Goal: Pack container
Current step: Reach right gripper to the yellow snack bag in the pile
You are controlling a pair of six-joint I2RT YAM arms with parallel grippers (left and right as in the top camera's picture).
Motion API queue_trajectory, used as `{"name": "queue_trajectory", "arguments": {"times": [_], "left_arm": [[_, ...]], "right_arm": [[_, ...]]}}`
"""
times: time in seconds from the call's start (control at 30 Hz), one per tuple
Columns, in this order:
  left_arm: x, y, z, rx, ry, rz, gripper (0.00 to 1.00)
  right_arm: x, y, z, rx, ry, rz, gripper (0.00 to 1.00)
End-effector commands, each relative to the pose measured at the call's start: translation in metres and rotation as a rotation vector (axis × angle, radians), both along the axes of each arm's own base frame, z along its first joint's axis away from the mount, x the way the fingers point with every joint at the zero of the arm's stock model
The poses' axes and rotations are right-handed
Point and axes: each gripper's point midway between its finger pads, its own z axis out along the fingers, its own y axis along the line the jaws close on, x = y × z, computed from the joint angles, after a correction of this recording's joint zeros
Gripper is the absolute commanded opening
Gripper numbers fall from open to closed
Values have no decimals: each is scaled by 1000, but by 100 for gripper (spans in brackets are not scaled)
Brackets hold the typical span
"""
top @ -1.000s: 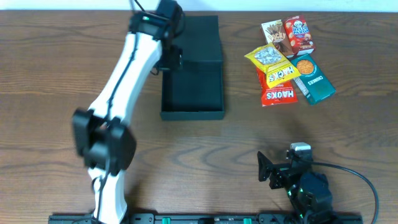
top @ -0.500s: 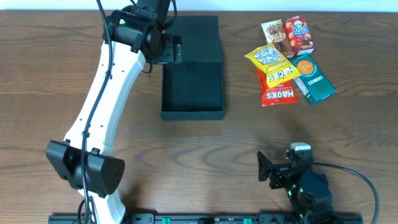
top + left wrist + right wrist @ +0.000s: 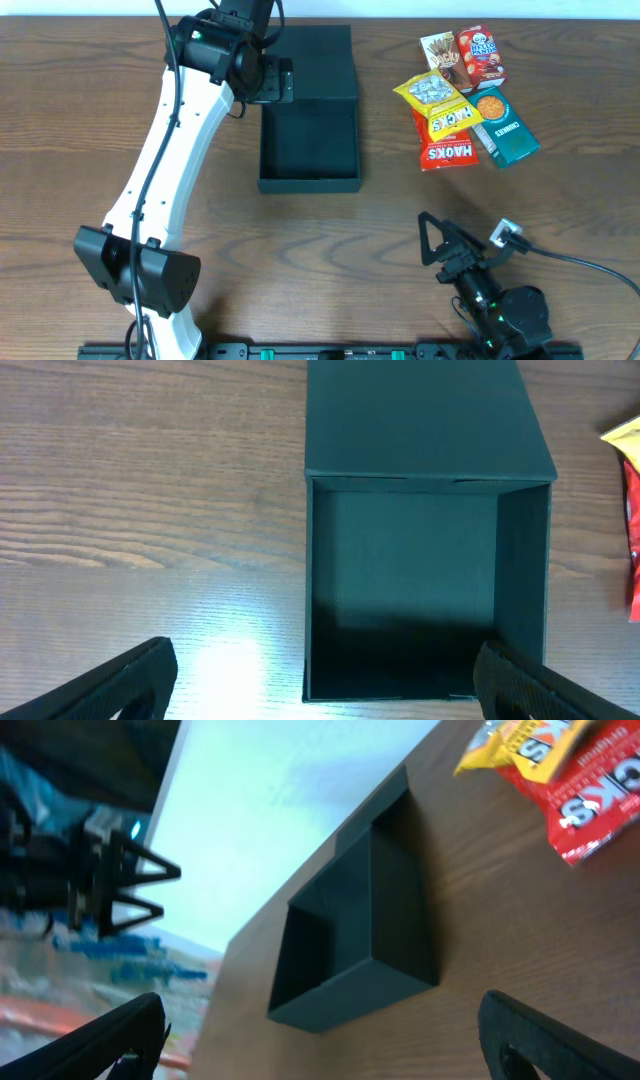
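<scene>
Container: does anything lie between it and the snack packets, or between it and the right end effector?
Nothing visible. Bare table separates the open, empty container from the snack packets on its right and from the open right end effector.

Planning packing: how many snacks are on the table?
5, clustered right of the container: brown box, red box, yellow packet, red packet, teal box. Overlaps might hide more.

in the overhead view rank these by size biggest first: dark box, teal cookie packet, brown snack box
1. container, by far the largest
2. teal cookie packet
3. brown snack box, smallest as seen, though the yellow packet covers one end
</scene>
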Motion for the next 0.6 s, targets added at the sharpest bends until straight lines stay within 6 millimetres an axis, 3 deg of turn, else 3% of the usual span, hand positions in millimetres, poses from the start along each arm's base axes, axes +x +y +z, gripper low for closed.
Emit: {"name": "queue_trajectory", "arguments": {"times": [0.0, 0.37, 0.57], "left_arm": [[2, 2, -2, 7, 4, -7, 95], [6, 1, 0, 2, -14, -7, 95], [11, 0, 2, -5, -36, -6, 95]], "right_arm": [[3, -7, 2, 4, -7, -44, 99], [24, -25, 16, -114, -5, -93, 99], [65, -42, 25, -284, 130, -66, 99]]}}
